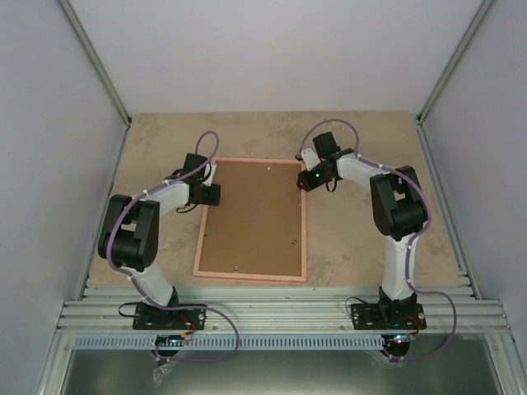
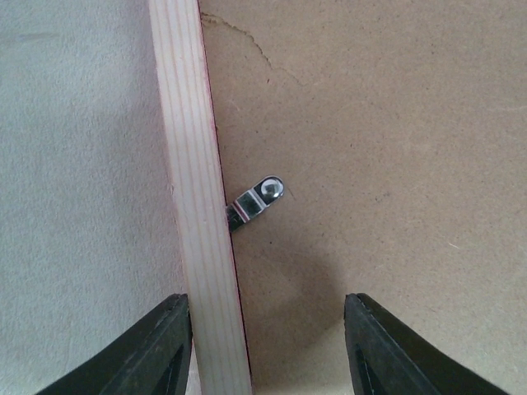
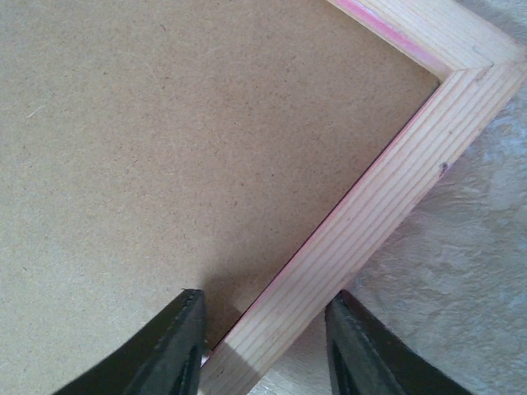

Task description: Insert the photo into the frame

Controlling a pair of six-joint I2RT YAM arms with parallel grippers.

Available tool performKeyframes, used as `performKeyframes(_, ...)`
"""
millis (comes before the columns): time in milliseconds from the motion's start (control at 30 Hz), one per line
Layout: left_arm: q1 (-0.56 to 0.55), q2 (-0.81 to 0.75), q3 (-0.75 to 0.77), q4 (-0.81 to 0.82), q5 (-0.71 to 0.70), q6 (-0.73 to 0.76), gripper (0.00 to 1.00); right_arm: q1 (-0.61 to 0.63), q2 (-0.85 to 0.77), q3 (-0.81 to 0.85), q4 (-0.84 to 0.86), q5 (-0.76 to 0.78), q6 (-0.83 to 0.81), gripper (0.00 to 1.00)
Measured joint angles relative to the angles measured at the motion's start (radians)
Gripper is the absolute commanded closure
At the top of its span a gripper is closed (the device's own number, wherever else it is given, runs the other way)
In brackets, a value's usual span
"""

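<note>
overall, the frame (image 1: 200, 239) lay flat on the tan table (image 1: 370, 239), pale wood back upward, with the brown backing board (image 1: 255, 214) seated inside it.

left gripper (image 2: 268, 329): its fingers (image 2: 165, 354) stood about half open and held nothing. one long wooden rail of the frame ran forward between them, close beside the finger on the view's left. the other finger hung over bare board, well apart from the rail. a small metal clip (image 2: 257, 197) lay ahead of the fingertips, one end at the rail's inner edge and the other on the board. table surface showed outside the left-hand finger.

right gripper (image 3: 263, 317): its fingers (image 3: 177, 346) were parted and straddled the opposite rail, which crossed the gap diagonally. the finger on the view's left sat over the board, with a strip of shadow between it and the rail's inner edge. the other finger sat at the rail's outer edge. contact there could not be determined, and no clamped hold was evident. the mitred frame corner lay ahead and to the right of the fingertips, with a pink line along its inner lip.
</note>
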Motion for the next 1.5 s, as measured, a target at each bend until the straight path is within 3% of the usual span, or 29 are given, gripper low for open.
performKeyframes(200, -0.005, -0.007, -0.006, -0.009, 0.007, 0.000, 0.47, -0.005, 0.000, 0.001, 0.008, 0.008, 0.025, 0.75)
performKeyframes(333, -0.006, -0.010, -0.006, -0.013, 0.012, 0.000, 0.43, -0.006, 0.000, 0.002, 0.007, 0.007, 0.024, 0.72)
performKeyframes(467, -0.012, -0.032, -0.006, -0.015, 0.026, 0.022, 0.26, -0.009, 0.000, 0.005, 0.007, 0.006, 0.006, 0.57)
performKeyframes(667, -0.020, -0.106, 0.031, -0.009, 0.064, 0.163, 0.02, -0.014, -0.005, 0.005, -0.006, -0.017, -0.082, 0.50)
performKeyframes(833, -0.032, -0.036, 0.238, -0.036, 0.124, 0.275, 0.01, -0.020, -0.005, 0.005, -0.008, -0.040, -0.115, 0.50)
performKeyframes(1000, -0.084, 0.150, 0.472, -0.052, 0.174, 0.333, 0.01, -0.030, -0.005, 0.005, -0.005, -0.063, -0.116, 0.51)
performKeyframes(1267, -0.182, 0.404, 0.676, -0.120, 0.172, 0.328, 0.01, -0.048, -0.004, -0.004, 0.032, -0.093, -0.087, 0.53)
performKeyframes(1500, -0.218, 0.505, 0.800, -0.160, 0.126, 0.315, 0.03, -0.048, -0.002, -0.017, 0.050, -0.106, -0.071, 0.55)
